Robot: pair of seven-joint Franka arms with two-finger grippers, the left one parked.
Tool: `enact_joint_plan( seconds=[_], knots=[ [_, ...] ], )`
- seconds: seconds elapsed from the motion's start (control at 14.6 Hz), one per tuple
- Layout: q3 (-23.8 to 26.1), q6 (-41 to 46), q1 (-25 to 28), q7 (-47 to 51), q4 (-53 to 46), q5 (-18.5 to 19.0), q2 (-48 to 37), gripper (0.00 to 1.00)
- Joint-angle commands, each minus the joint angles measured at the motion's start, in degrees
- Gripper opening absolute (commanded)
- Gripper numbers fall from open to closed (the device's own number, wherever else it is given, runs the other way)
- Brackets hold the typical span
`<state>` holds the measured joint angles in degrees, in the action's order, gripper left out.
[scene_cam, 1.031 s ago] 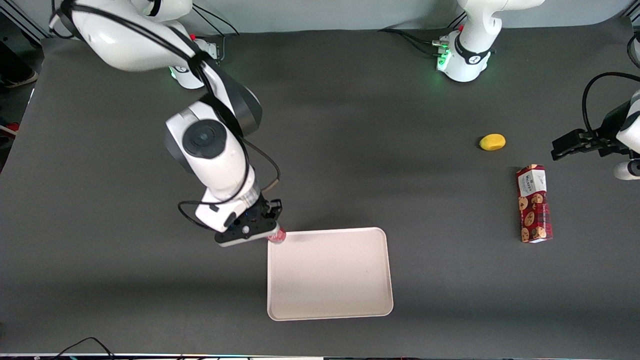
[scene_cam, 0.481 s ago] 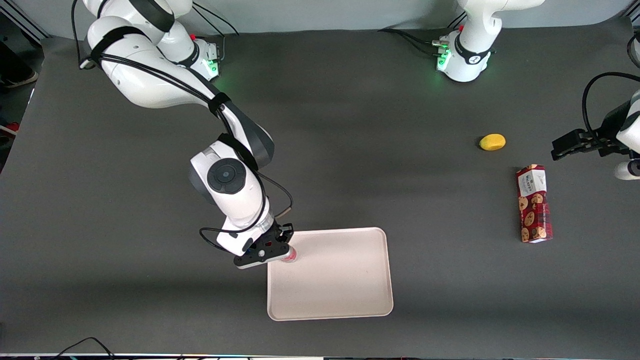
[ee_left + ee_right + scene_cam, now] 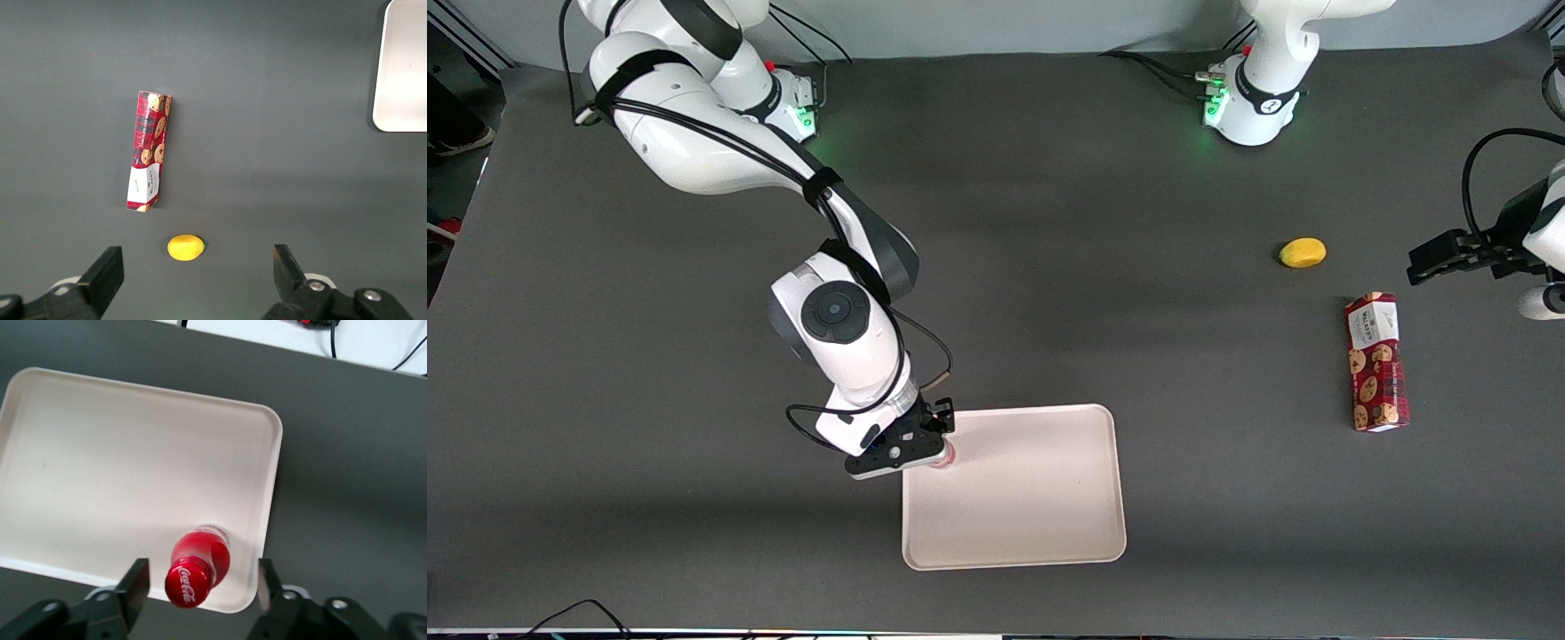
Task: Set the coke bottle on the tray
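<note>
The coke bottle, red with a white script logo on its cap, stands upright on the off-white tray, close to one corner and the rim. My right gripper is right above it, open. Its fingers stand wide on either side of the cap without touching it. In the front view the gripper hangs over the tray at the corner toward the working arm's end, farther from the camera. Only a sliver of the bottle shows under it.
A red cookie-print box lies toward the parked arm's end of the table, with a small yellow fruit farther from the camera than the box. Both also show in the left wrist view, the box and the fruit.
The right arm moved the bottle from above the tray's rim to inside the tray's corner, nearer the front camera. In the last half second it barely moved.
</note>
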<state>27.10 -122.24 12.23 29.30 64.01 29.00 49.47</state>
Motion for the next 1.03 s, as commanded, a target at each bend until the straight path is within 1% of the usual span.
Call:
enact_joint_plan(
  seconds=[0.0, 0.07, 0.21, 0.34, 0.41, 0.48, 0.62, 0.69, 0.76, 0.89, 0.96],
  knots=[
    [1.6, 7.4, -0.1, 1.8, -1.2, 0.1, -4.6, 0.9],
    [2.7, 12.3, -0.8, 1.9, -1.2, -0.8, -7.2, 0.92],
    [3.0, 20.1, -3.0, 1.3, -0.2, -3.1, -14.0, 1.0],
    [3.0, 28.8, -6.8, -0.1, 2.5, -8.8, -21.5, 1.0],
    [3.0, 31.4, -8.3, -0.2, 4.5, -10.3, -25.4, 1.0],
    [3.0, 34.6, -11.1, -0.8, 7.3, -11.1, -28.9, 1.0],
    [1.9, 38.5, -14.9, -8.5, 11.6, -14.3, -35.6, 1.0],
    [0.8, 38.9, -17.0, -11.5, 15.1, -15.0, -39.1, 1.0],
    [-1.6, 38.7, -17.7, -12.8, 19.4, -17.3, -43.2, 1.0],
    [-10.5, 37.5, -17.7, -19.2, 25.9, -26.5, -49.3, 1.0],
    [-13.6, 36.6, -17.5, -22.2, 28.7, -28.1, -51.0, 1.0]
  ],
)
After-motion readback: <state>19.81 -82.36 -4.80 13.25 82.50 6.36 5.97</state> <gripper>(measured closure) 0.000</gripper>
